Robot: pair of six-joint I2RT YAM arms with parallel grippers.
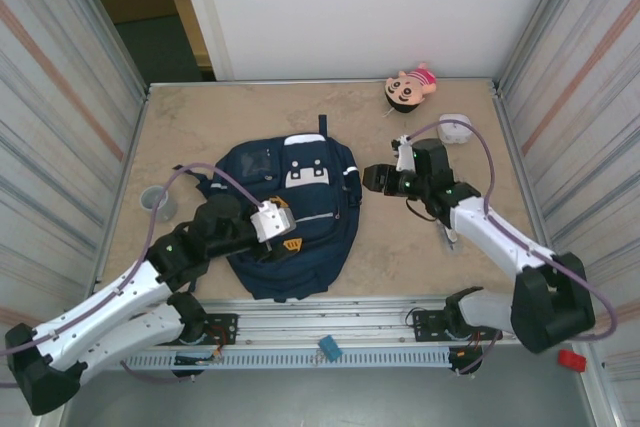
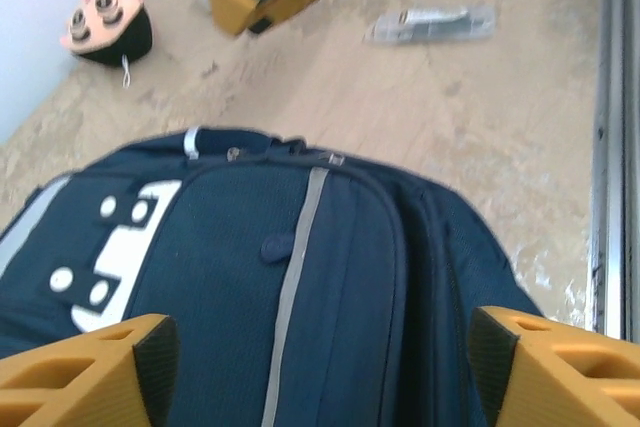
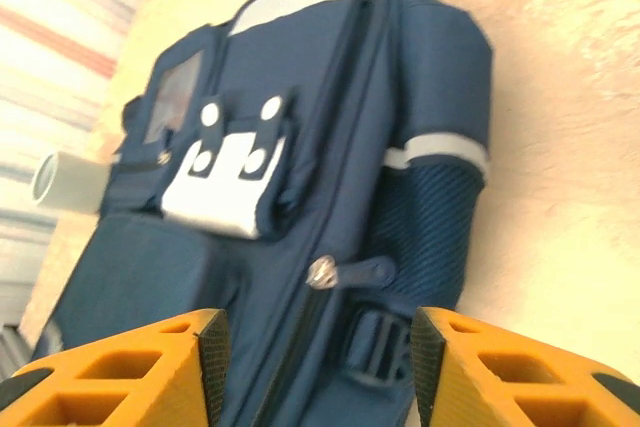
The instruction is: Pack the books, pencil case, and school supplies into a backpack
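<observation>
The navy backpack (image 1: pixel 300 247) lies flat mid-table, its white-patched pocket (image 1: pixel 305 172) toward the far side. My left gripper (image 1: pixel 288 225) hovers over its lower front, open, with only fabric (image 2: pixel 340 277) between the orange fingers (image 2: pixel 90 367). My right gripper (image 1: pixel 372 179) stands open at the bag's right side, just short of a zipper pull (image 3: pixel 322 274) and a buckle (image 3: pixel 375 347). A small pale pack, the school supplies (image 2: pixel 430 24), lies on the table to the right of the bag. The books and the pencil case are out of view.
A pink plush toy (image 1: pixel 410 89) lies at the far edge, with a small white box (image 1: pixel 455 129) near it. A grey cup (image 1: pixel 155 202) stands left of the bag. Pale striped curtains close in both sides. A rail (image 1: pixel 330 332) runs along the near edge.
</observation>
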